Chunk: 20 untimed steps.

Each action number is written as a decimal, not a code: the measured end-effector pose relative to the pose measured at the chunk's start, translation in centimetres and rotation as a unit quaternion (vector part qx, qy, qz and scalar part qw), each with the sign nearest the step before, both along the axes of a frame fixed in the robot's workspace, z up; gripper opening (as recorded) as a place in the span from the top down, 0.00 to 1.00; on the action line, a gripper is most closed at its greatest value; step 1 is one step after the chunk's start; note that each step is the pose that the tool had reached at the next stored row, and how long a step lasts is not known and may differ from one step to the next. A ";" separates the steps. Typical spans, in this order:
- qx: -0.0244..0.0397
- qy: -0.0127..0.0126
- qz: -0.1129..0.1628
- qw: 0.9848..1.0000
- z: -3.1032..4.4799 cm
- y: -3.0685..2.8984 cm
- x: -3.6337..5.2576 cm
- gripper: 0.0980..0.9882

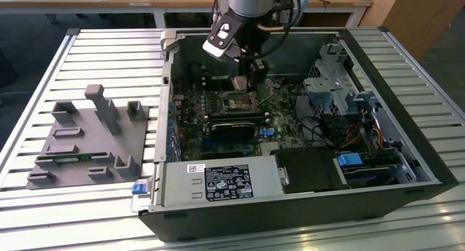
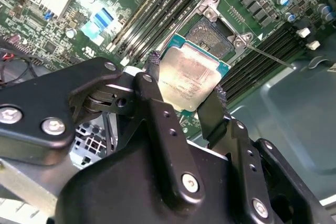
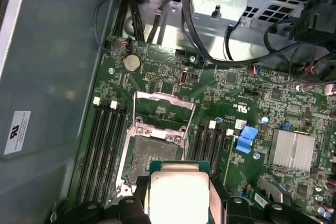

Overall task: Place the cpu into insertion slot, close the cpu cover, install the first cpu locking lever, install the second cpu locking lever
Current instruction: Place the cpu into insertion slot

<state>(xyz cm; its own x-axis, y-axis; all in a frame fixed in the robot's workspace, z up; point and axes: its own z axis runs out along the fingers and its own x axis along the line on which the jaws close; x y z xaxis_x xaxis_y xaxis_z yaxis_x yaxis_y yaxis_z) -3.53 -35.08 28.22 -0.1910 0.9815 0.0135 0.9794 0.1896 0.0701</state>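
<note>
My gripper (image 2: 187,80) is shut on the cpu (image 2: 191,76), a flat square chip with a silvery top and a green edge, held by two opposite sides between the black fingers (image 2: 153,62). The chip hangs a little above the green board, next to and partly over the insertion slot (image 2: 212,36), apart from it. In the first wrist view the cpu (image 3: 178,191) sits just short of the open, dark insertion slot (image 3: 148,153). The cpu cover (image 3: 164,97) stands raised on the slot's far side. A thin locking lever (image 2: 270,56) sticks out free. In the exterior view the gripper (image 1: 254,81) hangs inside the case over the slot (image 1: 238,100).
The open computer case (image 1: 407,169) lies on a slatted table (image 1: 109,49). Long black memory slots (image 3: 105,145) flank the socket. A drive cage with cables (image 1: 334,87) stands at the exterior view's right, and a grey parts fixture (image 1: 87,136) at its left.
</note>
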 end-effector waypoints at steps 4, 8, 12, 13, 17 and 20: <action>0.000 0.000 -0.001 1.000 -0.41 0.08 0.00 0.51; 0.000 0.000 -0.002 1.000 -0.79 0.13 0.00 0.51; 0.000 0.000 -0.003 1.000 -1.15 0.14 0.00 0.51; 0.000 0.000 -0.003 1.000 -1.23 0.14 0.00 0.51; 0.000 0.000 -0.003 1.000 -1.36 0.14 0.00 0.51; -0.002 0.000 -0.004 1.000 -1.40 0.14 0.00 0.51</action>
<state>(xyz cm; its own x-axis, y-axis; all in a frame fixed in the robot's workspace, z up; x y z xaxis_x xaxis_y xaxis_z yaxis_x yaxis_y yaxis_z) -3.53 -34.94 26.82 -0.1841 0.9829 0.0096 0.9807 0.1830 0.0692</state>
